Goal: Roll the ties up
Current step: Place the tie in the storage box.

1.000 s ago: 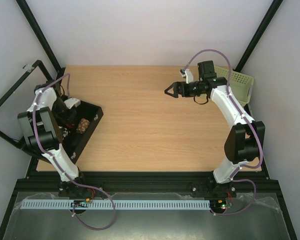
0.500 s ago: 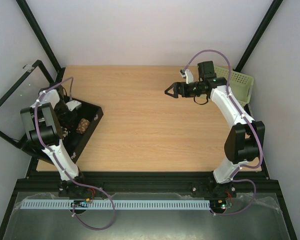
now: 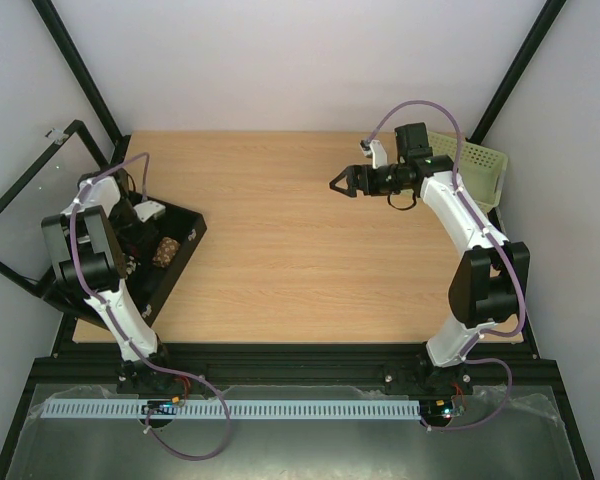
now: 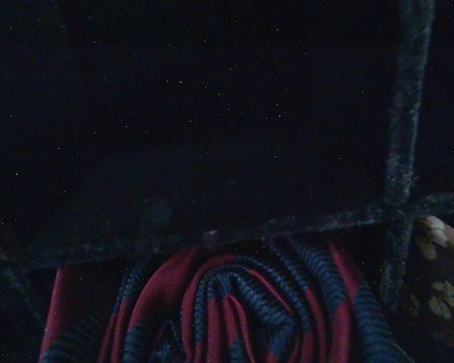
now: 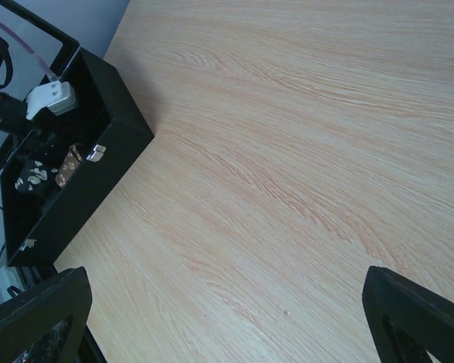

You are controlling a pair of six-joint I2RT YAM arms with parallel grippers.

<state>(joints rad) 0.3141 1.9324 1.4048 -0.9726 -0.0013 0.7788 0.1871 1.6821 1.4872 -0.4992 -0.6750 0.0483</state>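
1. Now my left arm is reaching into the black box at the table's left edge, and my left gripper is hanging down inside it.
2. Its wrist camera is looking into deep shadow and none of its fingers are showing, so I cannot tell whether the jaws are standing apart or closed.
3. A tie, dark red with navy stripes, is lying bunched in loose coils in 1 compartment of the box, right under that camera.
4. A divider is separating it from the next compartment, where a brown patterned roll is sitting.
5. My right gripper is hovering over the wood in the far right part of the table, well apart from the box and pointing left.
6. Its 2 fingers are standing wide apart and are gripping nothing.
7. A pale green basket is sitting at the far right corner, behind my right arm.
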